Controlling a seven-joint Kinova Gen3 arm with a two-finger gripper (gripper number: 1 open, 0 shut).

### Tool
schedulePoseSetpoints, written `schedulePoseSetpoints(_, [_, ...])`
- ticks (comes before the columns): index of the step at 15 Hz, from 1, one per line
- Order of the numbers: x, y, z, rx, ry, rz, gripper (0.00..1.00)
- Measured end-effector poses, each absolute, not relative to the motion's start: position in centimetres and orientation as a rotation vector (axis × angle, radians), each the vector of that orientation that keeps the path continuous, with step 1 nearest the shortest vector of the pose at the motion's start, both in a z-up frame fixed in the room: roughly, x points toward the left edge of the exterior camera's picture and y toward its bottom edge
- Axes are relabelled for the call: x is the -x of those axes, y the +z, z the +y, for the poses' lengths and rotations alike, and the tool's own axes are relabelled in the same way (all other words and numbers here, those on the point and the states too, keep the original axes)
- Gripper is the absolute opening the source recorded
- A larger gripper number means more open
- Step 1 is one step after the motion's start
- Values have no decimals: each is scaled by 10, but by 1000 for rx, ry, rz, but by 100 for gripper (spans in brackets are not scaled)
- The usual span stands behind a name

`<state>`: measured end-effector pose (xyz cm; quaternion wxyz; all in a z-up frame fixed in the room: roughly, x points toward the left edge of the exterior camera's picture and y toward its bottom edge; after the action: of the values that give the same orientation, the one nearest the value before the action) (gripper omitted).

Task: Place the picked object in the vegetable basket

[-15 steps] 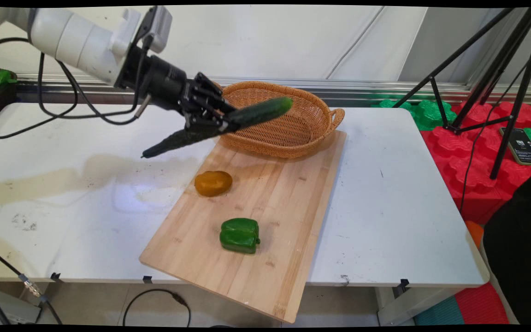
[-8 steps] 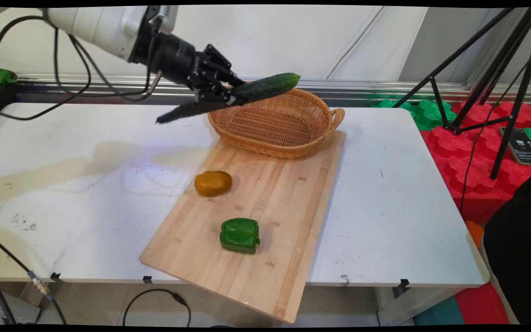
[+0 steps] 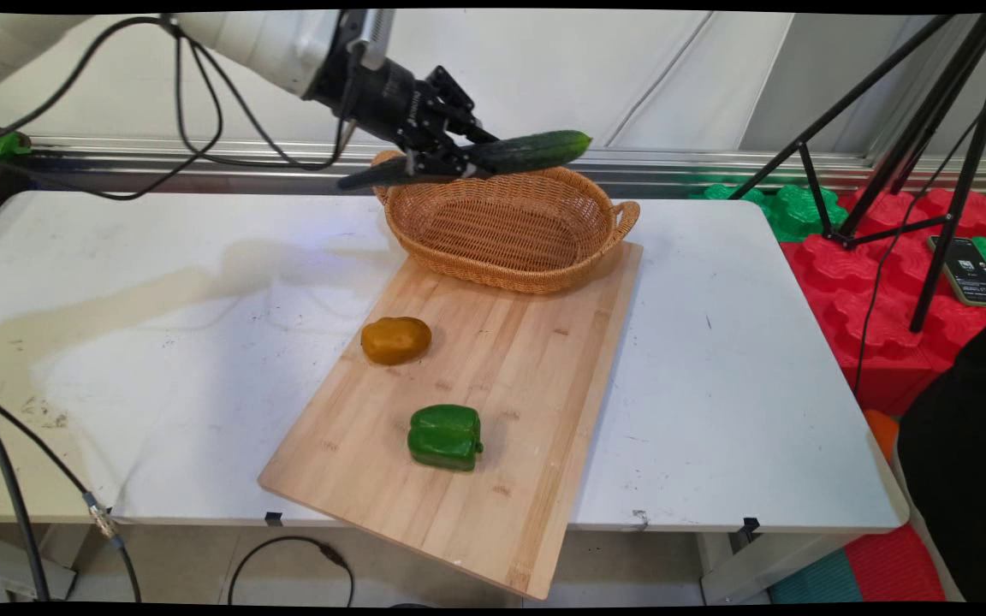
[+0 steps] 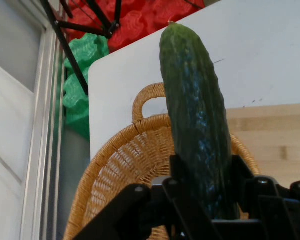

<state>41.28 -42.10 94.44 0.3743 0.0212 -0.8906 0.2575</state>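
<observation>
My gripper (image 3: 459, 158) is shut on a long dark green cucumber (image 3: 493, 156), held nearly level in the air above the far rim of a wicker basket (image 3: 501, 227). In the hand view the cucumber (image 4: 195, 115) rises between the fingers of my gripper (image 4: 205, 190), with the basket (image 4: 120, 170) below and behind it. An orange-brown potato (image 3: 396, 339) and a green bell pepper (image 3: 446, 436) lie on the wooden cutting board (image 3: 510, 359), well below and in front of the gripper.
The cutting board overhangs the table's near edge (image 3: 424, 522). A black tripod (image 3: 912, 128) stands to the right over red and green foam blocks (image 3: 870, 282), with a phone (image 3: 968, 270) on them. Black cables (image 3: 202, 128) hang from the arm.
The gripper has carried the cucumber to the right, from beside the basket's left rim to above the basket. The cucumber has turned closer to level. Potato and pepper have not moved.
</observation>
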Motion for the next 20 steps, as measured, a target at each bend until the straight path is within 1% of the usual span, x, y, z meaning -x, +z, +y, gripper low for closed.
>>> schedulePoseSetpoints(6, [-391, 922, -461, 35, 673, -2331, 0])
schedulePoseSetpoints(13, [-373, 893, -491, 102, 642, -2425, 0])
schedulePoseSetpoints(20, [-364, 873, -509, 122, 607, -2508, 0])
